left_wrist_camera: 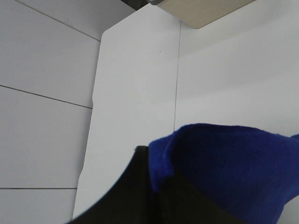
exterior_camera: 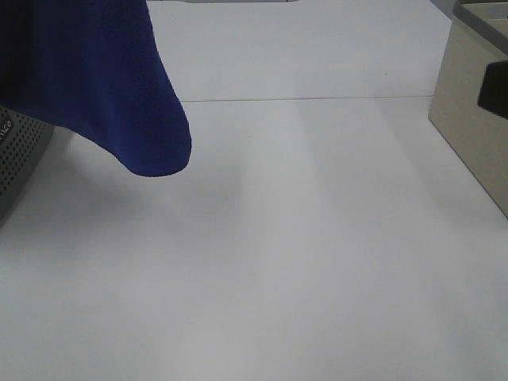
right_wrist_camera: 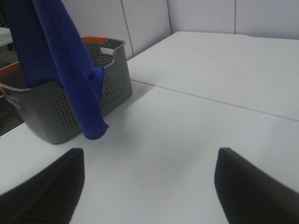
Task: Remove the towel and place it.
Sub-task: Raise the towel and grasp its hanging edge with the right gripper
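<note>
Towel (exterior_camera: 103, 71): one, blue.
Basket (right_wrist_camera: 70, 112): one, grey and perforated, with two orange handles (right_wrist_camera: 96, 39) and one cut-out grip showing.
Desk (exterior_camera: 278, 262): one, white, one seam line across it.
Tan box (exterior_camera: 468, 119): one, partly in frame.
Right gripper (right_wrist_camera: 149, 151): two dark fingers (right_wrist_camera: 42, 191).
Wall panels (right_wrist_camera: 201, 16) behind the desk: at least three.
</note>
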